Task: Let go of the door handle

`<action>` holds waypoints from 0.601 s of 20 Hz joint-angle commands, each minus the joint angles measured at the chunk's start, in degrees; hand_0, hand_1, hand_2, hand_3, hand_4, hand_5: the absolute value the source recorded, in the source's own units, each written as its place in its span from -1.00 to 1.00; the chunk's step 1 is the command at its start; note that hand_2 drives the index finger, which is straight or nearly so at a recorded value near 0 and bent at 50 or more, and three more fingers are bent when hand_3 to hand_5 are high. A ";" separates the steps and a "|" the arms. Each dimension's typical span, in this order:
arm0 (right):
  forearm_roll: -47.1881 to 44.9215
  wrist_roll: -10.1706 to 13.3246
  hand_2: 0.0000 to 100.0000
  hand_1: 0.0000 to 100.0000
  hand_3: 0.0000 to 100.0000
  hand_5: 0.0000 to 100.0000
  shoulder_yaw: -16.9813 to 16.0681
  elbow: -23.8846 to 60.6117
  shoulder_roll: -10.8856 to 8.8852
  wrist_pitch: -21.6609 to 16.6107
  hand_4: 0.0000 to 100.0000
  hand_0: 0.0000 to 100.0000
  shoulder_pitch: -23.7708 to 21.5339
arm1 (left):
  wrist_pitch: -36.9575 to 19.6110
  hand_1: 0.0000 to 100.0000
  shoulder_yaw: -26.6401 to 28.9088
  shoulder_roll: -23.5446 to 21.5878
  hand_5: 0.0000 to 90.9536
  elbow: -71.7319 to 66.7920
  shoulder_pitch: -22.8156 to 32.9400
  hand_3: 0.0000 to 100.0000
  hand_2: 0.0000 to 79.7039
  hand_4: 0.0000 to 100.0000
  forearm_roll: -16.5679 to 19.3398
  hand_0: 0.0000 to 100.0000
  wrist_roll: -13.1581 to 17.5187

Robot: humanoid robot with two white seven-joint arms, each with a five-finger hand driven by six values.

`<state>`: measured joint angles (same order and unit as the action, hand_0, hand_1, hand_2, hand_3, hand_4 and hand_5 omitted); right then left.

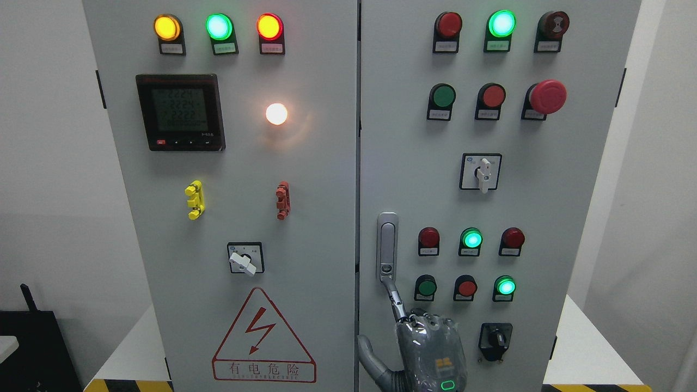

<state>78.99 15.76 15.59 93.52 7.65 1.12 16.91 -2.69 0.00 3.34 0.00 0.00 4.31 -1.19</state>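
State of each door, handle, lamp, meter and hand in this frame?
Grey metal cabinet doors: appear closed.
Silver upright door handle: flush against the door.
Right robot hand: index finger at the handle's lower end, no grip.
Three round lamps at top left: lit.
Black digital meter: display on.

the surface (pixel 588 354) is a white, flat platform that shows on both sides of the grey cabinet (pixel 245 218). the cabinet stands directly on it, upright, and covers its whole middle part. to the right of the cabinet the white top runs out to a slanted edge; to the left a narrower white strip (pixel 136 348) shows beside the cabinet's side. along the front edge runs yellow and black striped tape (pixel 128 385), seen at the lower left and again at the lower right corner (pixel 593 387).
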 commanded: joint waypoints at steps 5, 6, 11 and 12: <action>0.02 -0.03 -1.00 -0.58 1.00 0.98 -0.12 -0.71 0.00 0.03 0.80 -0.26 0.06 | -0.04 -0.22 0.09 0.00 -1.00 -0.53 -0.09 -1.00 -1.00 -1.00 0.00 -0.76 0.04; 0.02 -0.03 -1.00 -0.58 1.00 0.98 -0.12 -0.80 0.00 0.03 0.80 -0.26 0.14 | -0.04 -0.22 0.09 0.00 -1.00 -0.53 -0.17 -1.00 -1.00 -1.00 0.00 -0.76 0.04; 0.02 -0.03 -1.00 -0.58 1.00 0.98 -0.12 -1.06 0.00 0.03 0.81 -0.26 1.02 | -0.04 -0.22 0.09 0.00 -1.00 -0.53 -0.18 -1.00 -1.00 -1.00 0.00 -0.76 0.04; 0.02 -0.03 -1.00 -0.58 1.00 0.98 -0.12 -1.15 0.00 0.03 0.81 -0.26 1.11 | -0.04 -0.22 0.09 0.00 -1.00 -0.53 -0.18 -1.00 -1.00 -1.00 0.00 -0.76 0.04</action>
<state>79.01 15.73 15.52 93.00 7.65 1.12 17.43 -2.69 0.00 3.34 0.00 0.00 4.31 -1.19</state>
